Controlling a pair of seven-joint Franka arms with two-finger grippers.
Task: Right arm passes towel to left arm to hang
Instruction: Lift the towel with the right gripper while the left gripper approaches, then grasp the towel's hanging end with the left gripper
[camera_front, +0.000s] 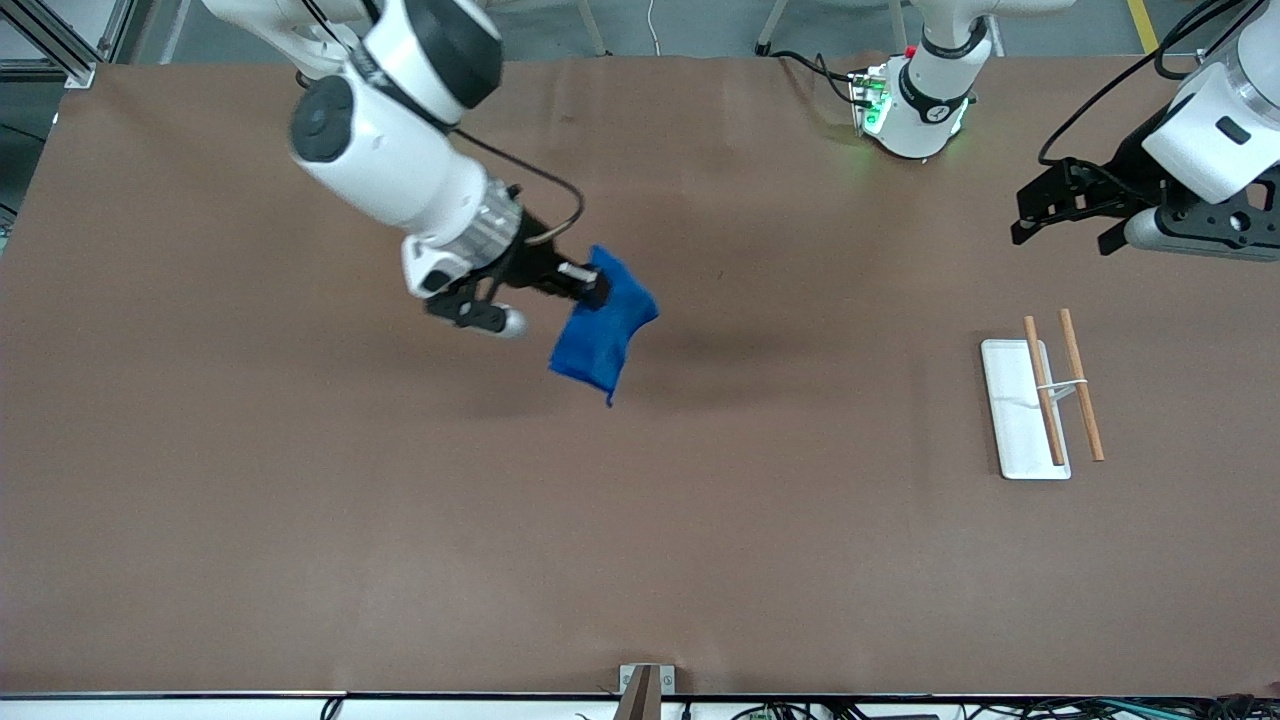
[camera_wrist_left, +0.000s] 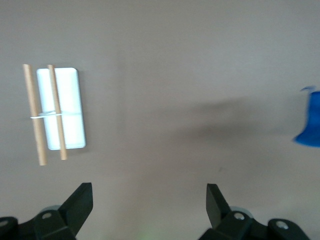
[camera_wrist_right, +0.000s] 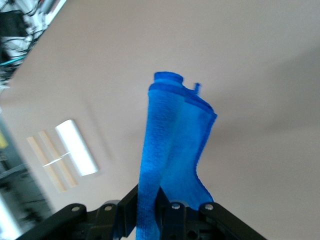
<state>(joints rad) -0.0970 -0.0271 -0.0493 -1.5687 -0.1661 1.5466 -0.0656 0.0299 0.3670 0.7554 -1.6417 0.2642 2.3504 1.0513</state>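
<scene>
**A:** What fills the scene?

**B:** A brown table (camera_front: 300, 520). Over it the right arm (camera_front: 400, 150) reaches out from its end, and the right gripper (camera_front: 590, 285) pinches the towel (camera_front: 602, 330) at one edge, jaws pressed together on the cloth. The blue towel hangs in the air over the middle of the table, folded lengthwise.

**A:** And the other arm?

**B:** The left arm (camera_front: 1215, 130) waits over its own end of the table. The left gripper (camera_front: 1065, 215) hangs with jaws spread wide, holding nothing.

**A:** Anything smaller?

**B:** A rack (camera_front: 1045, 395) with a white base and two wooden bars stands on the table, nearer the front camera than the left gripper's spot.
</scene>
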